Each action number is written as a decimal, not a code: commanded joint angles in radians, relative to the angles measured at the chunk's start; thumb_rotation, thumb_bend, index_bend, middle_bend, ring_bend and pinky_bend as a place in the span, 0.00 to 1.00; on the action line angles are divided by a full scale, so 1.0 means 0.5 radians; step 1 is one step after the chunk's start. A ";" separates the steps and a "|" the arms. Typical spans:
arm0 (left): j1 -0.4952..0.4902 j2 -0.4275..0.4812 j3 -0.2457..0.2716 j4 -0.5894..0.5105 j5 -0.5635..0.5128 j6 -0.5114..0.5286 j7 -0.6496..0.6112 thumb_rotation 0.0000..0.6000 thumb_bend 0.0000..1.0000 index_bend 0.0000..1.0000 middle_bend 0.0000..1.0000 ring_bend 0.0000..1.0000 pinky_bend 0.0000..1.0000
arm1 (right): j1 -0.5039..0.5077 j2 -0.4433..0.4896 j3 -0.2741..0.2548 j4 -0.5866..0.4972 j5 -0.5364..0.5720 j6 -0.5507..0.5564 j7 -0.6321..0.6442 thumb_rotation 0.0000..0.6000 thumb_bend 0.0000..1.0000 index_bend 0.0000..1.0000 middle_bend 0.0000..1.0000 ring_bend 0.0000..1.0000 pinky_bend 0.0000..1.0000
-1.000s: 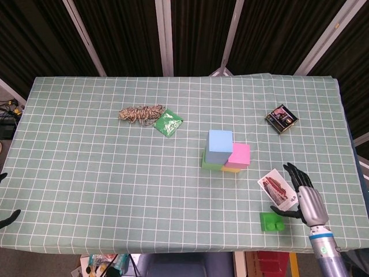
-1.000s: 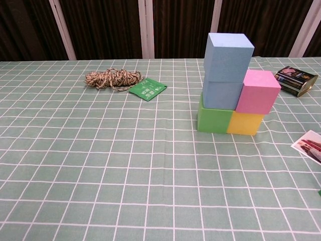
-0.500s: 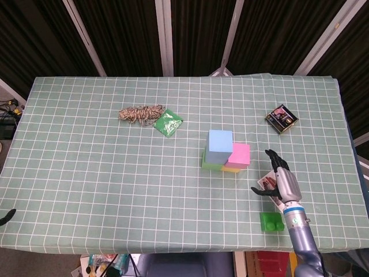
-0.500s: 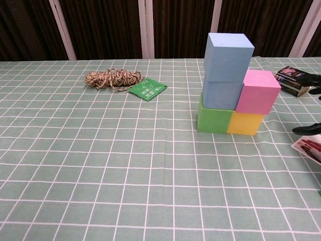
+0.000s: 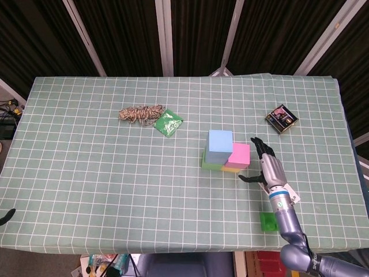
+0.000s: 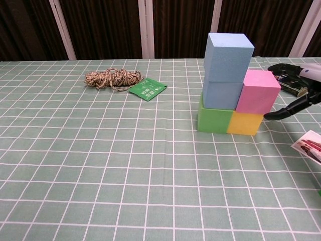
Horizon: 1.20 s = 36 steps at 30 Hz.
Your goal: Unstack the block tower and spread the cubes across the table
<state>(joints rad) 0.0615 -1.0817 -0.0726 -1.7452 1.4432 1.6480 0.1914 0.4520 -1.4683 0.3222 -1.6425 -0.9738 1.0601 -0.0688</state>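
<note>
**Right hand beside the block tower**

The right hand point(image 5: 267, 167), fingers point(image 6: 281, 113) spread and holding nothing, hovers just right of the pink cube point(image 5: 238, 154). The block tower point(image 5: 225, 151) stands left of the fingers, mid-bench, with open checked cloth further left. A photo card point(image 6: 310, 145) lies nearer the bench's point(image 5: 86, 167) front edge. Only a dark tip of the left hand point(image 5: 6, 216) shows; its state cannot be told.

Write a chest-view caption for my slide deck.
Open right hand approaches the pink cube on the block tower.
</note>
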 commanded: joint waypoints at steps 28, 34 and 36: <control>-0.014 -0.001 -0.017 -0.020 -0.056 -0.028 0.027 1.00 0.19 0.17 0.00 0.00 0.08 | 0.181 -0.113 0.120 0.061 0.229 0.097 -0.078 1.00 0.13 0.14 0.53 0.24 0.00; -0.016 0.000 -0.020 -0.022 -0.067 -0.034 0.027 1.00 0.19 0.17 0.00 0.00 0.08 | 0.149 -0.084 0.146 0.079 0.223 0.162 -0.027 1.00 0.13 0.15 0.54 0.26 0.00; -0.019 -0.002 -0.020 -0.021 -0.067 -0.036 0.032 1.00 0.19 0.17 0.00 0.00 0.08 | 0.132 -0.056 0.159 0.082 0.230 0.175 -0.007 1.00 0.13 0.15 0.54 0.26 0.00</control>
<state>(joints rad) 0.0522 -1.0824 -0.0828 -1.7557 1.4098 1.6302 0.2072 0.5235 -1.5040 0.3974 -1.6032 -0.8607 1.1434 -0.0772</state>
